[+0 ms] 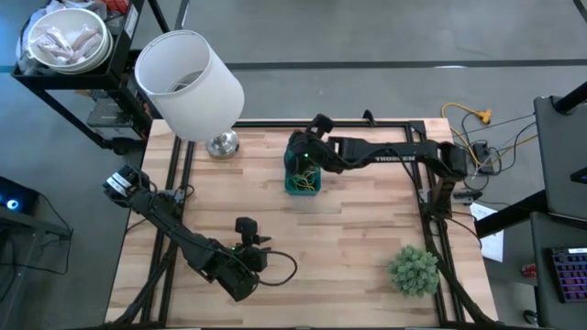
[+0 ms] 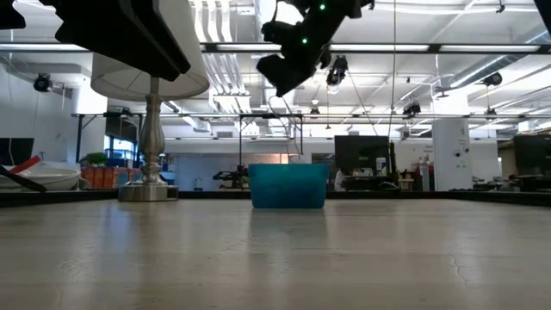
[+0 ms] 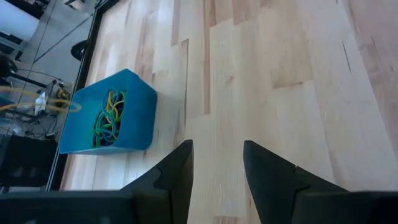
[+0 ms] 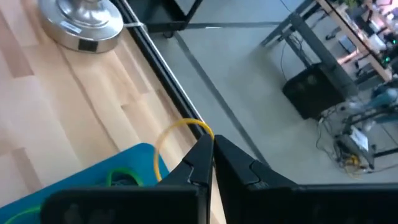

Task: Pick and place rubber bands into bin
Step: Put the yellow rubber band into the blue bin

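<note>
A pale wooden table framed by black rails fills the high view, with grey floor around it and an open hall with ceiling lights behind it in the low view. A white lampshade on a silver lamp base stands at about eleven o'clock on the tabletop, and a fuzzy green plant ball sits at about four o'clock, near the right rail.

The bin — a small blue tray — lies just above the table's centre, toward twelve o'clock. The left wrist view shows rubber bands heaped inside it, green and yellow loops tangled with some darker ones.

The right gripper reaches in from three o'clock and hangs over the bin; in the low view it is well above the bin's rim. Its fingers are pressed together, and a yellow rubber band is pinched at their tips, its loop arching out over the bin's corner. A green band lies inside the blue wall there.

The left gripper waits at about seven o'clock, well apart from the bin, pointed across bare wood. Its two dark fingers stand apart with nothing between them.
</note>
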Robot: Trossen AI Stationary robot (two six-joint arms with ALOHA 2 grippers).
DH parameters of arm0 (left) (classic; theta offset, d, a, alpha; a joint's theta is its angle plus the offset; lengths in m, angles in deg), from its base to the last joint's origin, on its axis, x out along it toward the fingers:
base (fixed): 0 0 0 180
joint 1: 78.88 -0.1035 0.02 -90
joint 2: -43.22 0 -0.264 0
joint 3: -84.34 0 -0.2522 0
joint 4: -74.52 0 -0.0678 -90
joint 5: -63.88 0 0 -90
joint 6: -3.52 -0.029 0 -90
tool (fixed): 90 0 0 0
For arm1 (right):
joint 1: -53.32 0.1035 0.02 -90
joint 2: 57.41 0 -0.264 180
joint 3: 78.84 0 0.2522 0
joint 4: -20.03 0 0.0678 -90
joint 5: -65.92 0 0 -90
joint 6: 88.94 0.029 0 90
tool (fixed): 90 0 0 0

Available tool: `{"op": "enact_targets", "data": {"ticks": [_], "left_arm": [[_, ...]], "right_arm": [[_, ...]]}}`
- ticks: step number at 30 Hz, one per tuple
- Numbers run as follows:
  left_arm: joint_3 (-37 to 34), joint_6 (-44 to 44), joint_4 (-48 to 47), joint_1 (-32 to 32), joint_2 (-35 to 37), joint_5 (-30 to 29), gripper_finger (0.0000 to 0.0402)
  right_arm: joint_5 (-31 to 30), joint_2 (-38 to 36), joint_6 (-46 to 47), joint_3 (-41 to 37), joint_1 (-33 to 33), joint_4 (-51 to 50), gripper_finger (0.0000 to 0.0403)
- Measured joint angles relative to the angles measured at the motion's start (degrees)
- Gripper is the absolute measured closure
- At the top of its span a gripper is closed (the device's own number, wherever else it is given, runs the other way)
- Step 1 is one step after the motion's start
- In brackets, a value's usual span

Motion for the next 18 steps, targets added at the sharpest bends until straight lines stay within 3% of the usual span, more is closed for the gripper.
{"op": "enact_targets", "data": {"ticks": [12, 18], "left_arm": [[0.0, 0.0, 0.1, 0.1, 0.0, 0.8, 0.0276], [0.0, 0.0, -0.1, 0.2, 0.0, 0.9, 0.0276]], "right_arm": [[1.5, 8.2, 2.4, 0.0, -1.2, 0.5, 0.0394], [1.7, 11.5, 6.8, -0.1, -1.8, -4.2, 0.0394]]}}
